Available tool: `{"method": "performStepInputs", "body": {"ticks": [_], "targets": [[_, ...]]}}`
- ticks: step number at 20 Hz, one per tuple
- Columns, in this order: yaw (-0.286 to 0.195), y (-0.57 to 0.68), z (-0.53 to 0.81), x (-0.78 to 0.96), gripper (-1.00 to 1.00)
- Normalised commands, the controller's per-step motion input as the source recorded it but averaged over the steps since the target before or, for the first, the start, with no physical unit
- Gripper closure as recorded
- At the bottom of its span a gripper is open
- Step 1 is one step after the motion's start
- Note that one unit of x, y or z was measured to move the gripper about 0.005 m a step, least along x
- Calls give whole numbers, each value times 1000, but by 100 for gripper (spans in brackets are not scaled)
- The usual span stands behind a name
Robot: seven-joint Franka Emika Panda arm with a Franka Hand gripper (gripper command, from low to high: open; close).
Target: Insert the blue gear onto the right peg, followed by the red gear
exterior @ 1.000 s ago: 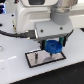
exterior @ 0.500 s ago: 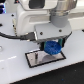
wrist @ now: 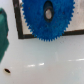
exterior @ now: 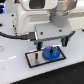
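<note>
We see the gripper (exterior: 49, 43) directly above the blue gear (exterior: 50, 52), its dark fingers (exterior: 63, 41) spread apart and not holding anything. The blue gear lies flat on the grey black-rimmed plate (exterior: 34, 58), toward its end on the exterior view's right. In the wrist view the blue gear (wrist: 47, 19) shows the right peg (wrist: 48, 14) standing in its centre hole. The plate rests on the white table (exterior: 20, 72).

Blue gear (exterior: 49, 52) flat on grey plate, right peg (wrist: 48, 14) through centre hole.
</note>
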Motion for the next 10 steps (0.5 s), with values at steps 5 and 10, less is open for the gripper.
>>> {"method": "performStepInputs", "body": {"ticks": [5, 10], "targets": [[0, -4, 61, -269, -100], [0, -37, 21, -310, -100]]}}
